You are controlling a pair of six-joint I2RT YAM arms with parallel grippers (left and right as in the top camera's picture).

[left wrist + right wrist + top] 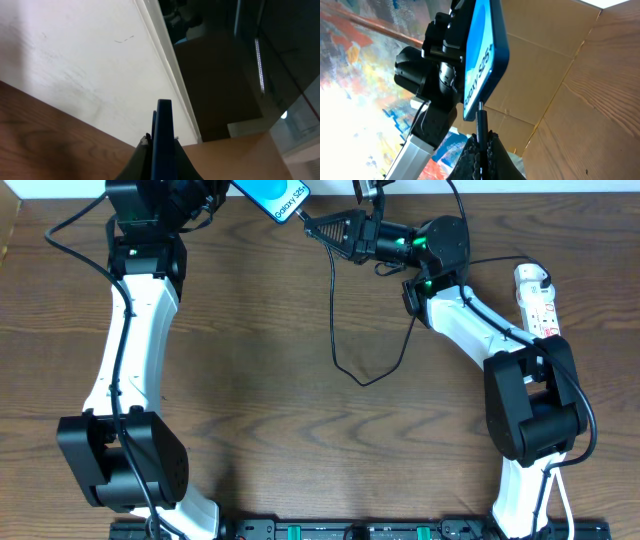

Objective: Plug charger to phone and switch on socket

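Note:
The phone [278, 198], blue-screened with "Galaxy" text, is held up off the table at the far edge by my left gripper [222, 190]. The left wrist view shows the phone [163, 131] edge-on, with the left gripper [162, 144] shut on it. My right gripper [312, 226] is shut on the charger's black plug [481, 124], whose tip meets the phone's [482, 55] lower edge; whether it is seated I cannot tell. The black cable [340, 330] hangs in a loop onto the table. The socket [537, 300], a white power strip, lies at the right edge.
The left arm [130, 360] runs down the left side and the right arm [480, 330] crosses in front of the power strip. A white wall [75, 60] and cardboard panels [540, 75] stand behind the table's far edge.

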